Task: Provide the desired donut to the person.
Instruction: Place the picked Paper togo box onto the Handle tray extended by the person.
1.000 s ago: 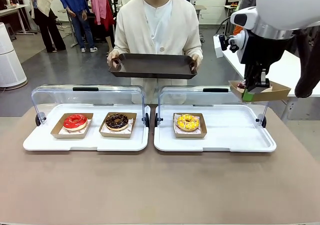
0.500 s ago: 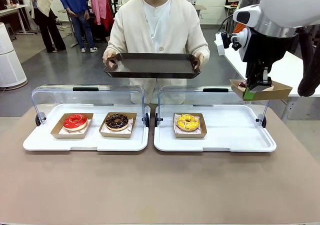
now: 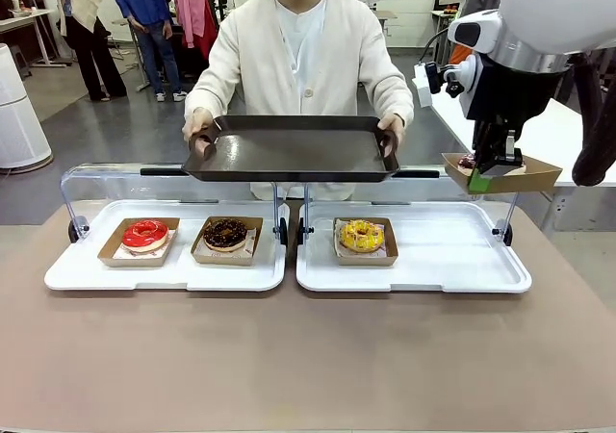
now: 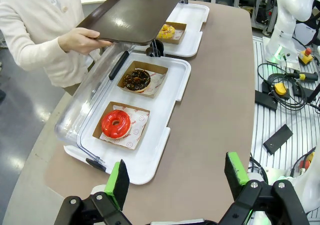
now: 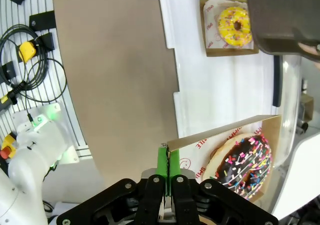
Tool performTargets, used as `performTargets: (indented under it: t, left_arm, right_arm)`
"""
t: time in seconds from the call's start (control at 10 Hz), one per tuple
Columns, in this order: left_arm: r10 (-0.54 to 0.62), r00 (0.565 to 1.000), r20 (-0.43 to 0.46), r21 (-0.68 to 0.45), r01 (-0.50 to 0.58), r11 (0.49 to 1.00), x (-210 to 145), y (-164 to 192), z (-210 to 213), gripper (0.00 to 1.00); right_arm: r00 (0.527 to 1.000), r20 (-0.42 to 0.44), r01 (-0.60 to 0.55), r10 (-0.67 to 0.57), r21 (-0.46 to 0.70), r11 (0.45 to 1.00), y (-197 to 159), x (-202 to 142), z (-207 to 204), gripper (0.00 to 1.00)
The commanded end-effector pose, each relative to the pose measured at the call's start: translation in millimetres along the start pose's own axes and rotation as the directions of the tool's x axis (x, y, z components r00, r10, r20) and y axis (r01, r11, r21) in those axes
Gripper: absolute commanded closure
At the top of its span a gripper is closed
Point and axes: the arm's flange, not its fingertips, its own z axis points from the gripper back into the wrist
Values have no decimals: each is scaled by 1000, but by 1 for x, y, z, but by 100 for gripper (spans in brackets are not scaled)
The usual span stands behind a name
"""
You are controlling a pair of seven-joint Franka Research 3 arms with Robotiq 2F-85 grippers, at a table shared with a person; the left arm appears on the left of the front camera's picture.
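My right tool [image 5: 166, 160] is pressed together on 1 wall of a cardboard carton [image 5: 225, 131], pinching it between the green pads. In that carton sits the sprinkled chocolate donut [image 5: 245, 161]. The carton hangs in the air just off the right end of the dark tray [image 3: 289, 152], a little lower than its rim, with a clear gap between them.

The person [image 3: 298, 48] holds the tray out level over the far side of the desk [image 3: 308, 356], 1 hand [image 3: 200, 130] on each short end, its floor bare. Below the tray, in the white cases, lie the yellow donut [image 3: 362, 234], the plain chocolate donut [image 3: 225, 233] and the red donut [image 3: 144, 233].

My left tool [image 4: 177, 177] is spread and empty, well away from the tray's left end.

I judge the pick done and the handover under way. Next I must lift the carton above the tray's right rim and carry it across level, since I grip only 1 wall. Then I set it down between the 2 hands before letting go.
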Motion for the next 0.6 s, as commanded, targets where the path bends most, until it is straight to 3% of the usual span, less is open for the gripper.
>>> performTargets:
  t: [0.0, 0.5]
  left_arm:
    - [-9, 1000, 12, 3, 9, 1000, 0, 0, 0, 0]
    - [-9, 1000, 12, 3, 9, 1000, 0, 0, 0, 0]
  right_arm:
    - [1000, -11, 8, -8, -7, 1000, 3, -1, 0, 100]
    - [1000, 0, 0, 0, 0, 1000, 0, 0, 0, 98]
